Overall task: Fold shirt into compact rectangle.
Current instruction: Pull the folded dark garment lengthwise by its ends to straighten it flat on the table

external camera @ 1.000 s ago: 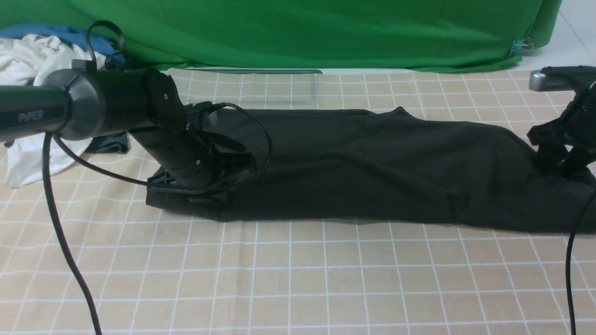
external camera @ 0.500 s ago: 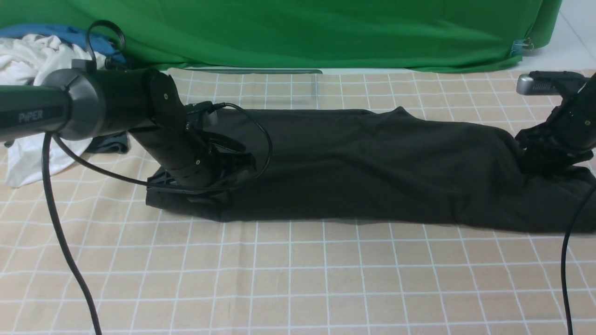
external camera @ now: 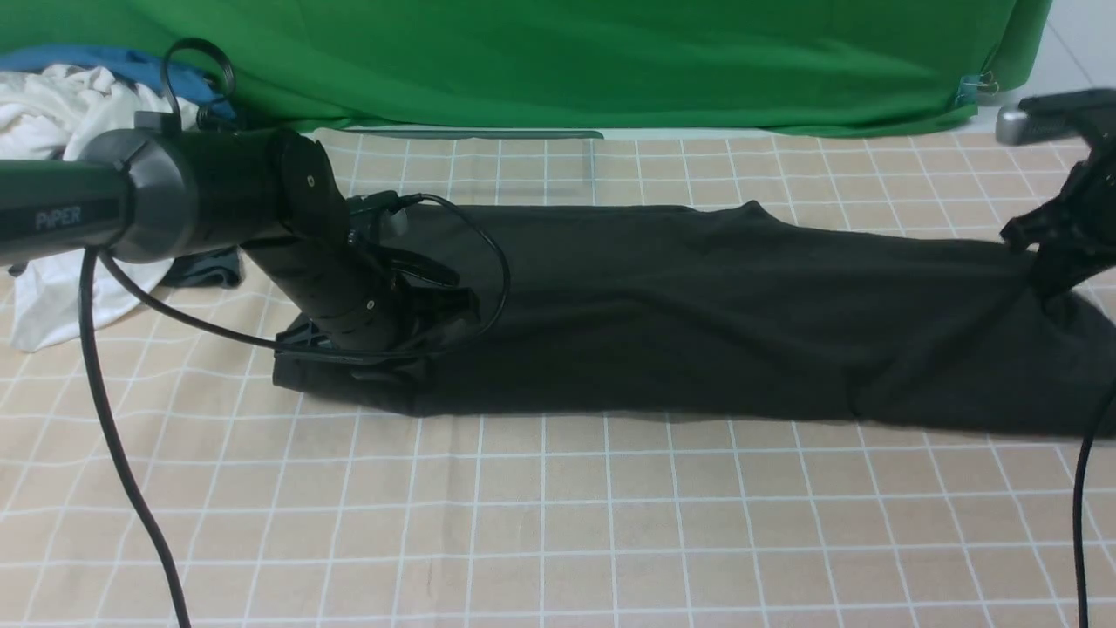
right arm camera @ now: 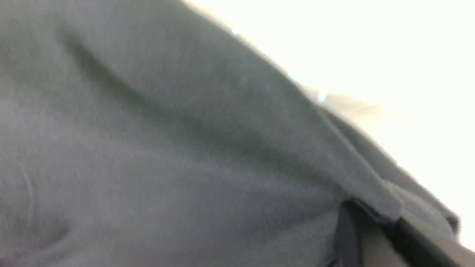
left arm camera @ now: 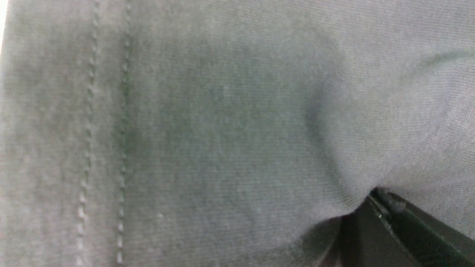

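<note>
Left pincer (external camera: 417, 318) and right pincer (external camera: 1046, 281) each pinch an end of the shirt (external camera: 697, 314); hold the left still and pull the right end straight on the table

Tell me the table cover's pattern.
The table cover is beige with white grid lines; front view.

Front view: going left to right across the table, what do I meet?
white garment → left gripper → shirt → right gripper. Each gripper is shut on its own end of the shirt.
</note>
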